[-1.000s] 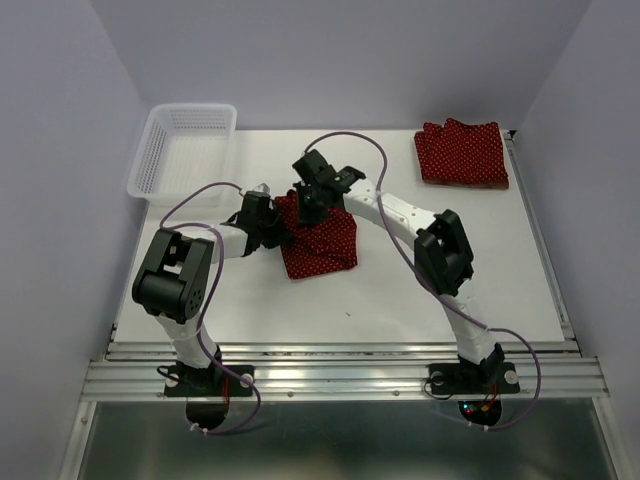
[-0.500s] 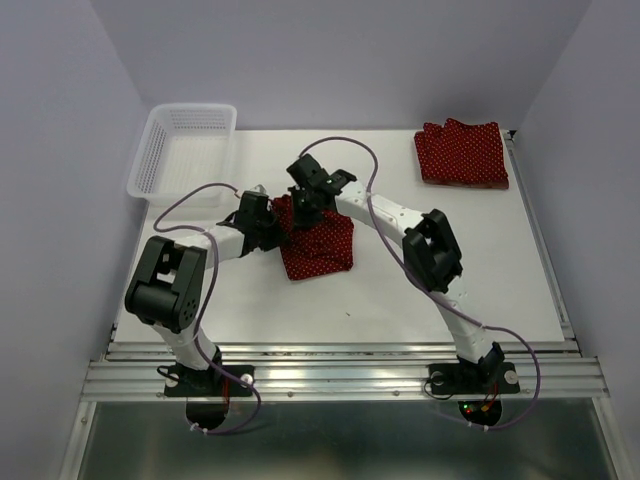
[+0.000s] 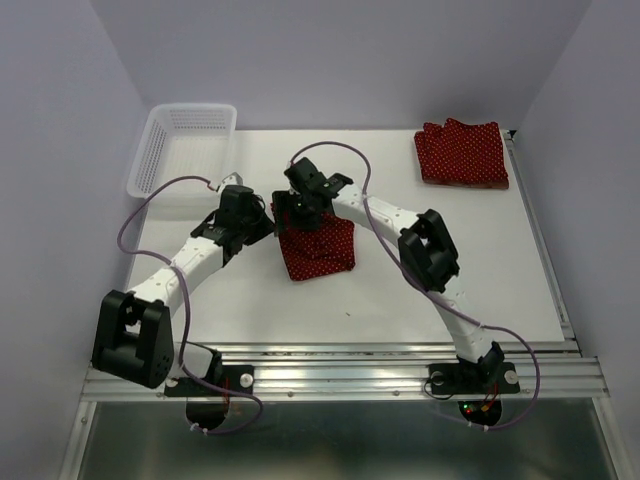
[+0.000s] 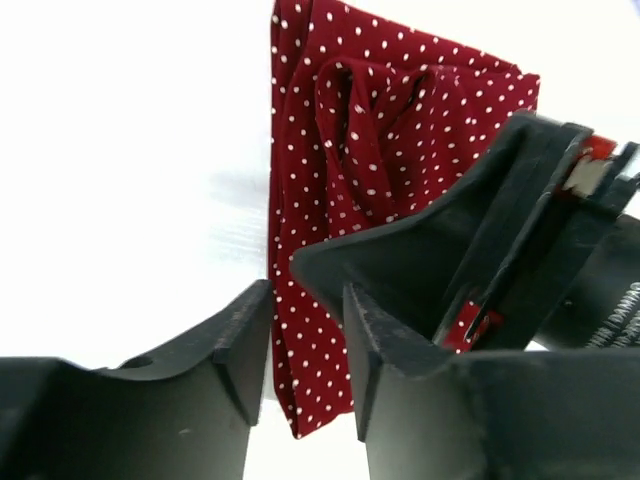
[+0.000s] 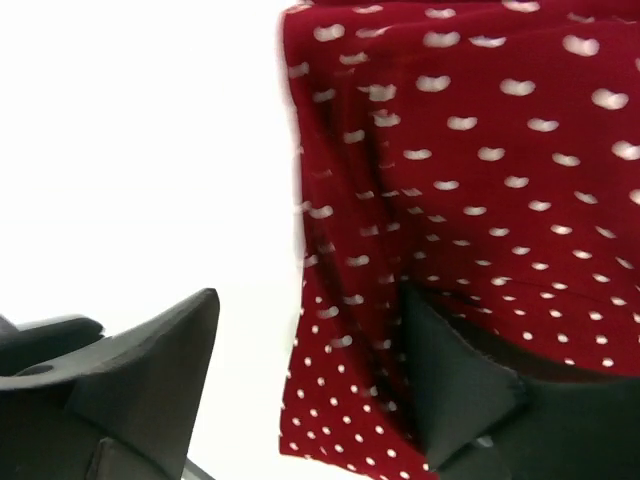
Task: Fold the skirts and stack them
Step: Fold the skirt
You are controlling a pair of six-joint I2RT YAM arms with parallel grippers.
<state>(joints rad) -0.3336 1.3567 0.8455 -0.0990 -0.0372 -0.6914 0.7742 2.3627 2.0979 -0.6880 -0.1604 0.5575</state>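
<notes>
White tabletop (image 3: 400, 290) between lavender walls (image 3: 350, 60) carries a folded dark red skirt with tiny white dots (image 3: 322, 250) at its centre. The left gripper (image 3: 262, 222) sits at the skirt's 10 o'clock edge, jaws narrowly parted, with the cloth's edge showing in the gap. The right gripper (image 3: 298, 212) is over the 11 o'clock corner, jaws spread wide, clamping nothing. A second folded dotted skirt pile (image 3: 462, 152) lies at 1 o'clock, and a white plastic lattice basket (image 3: 185, 145) at 10 o'clock.
</notes>
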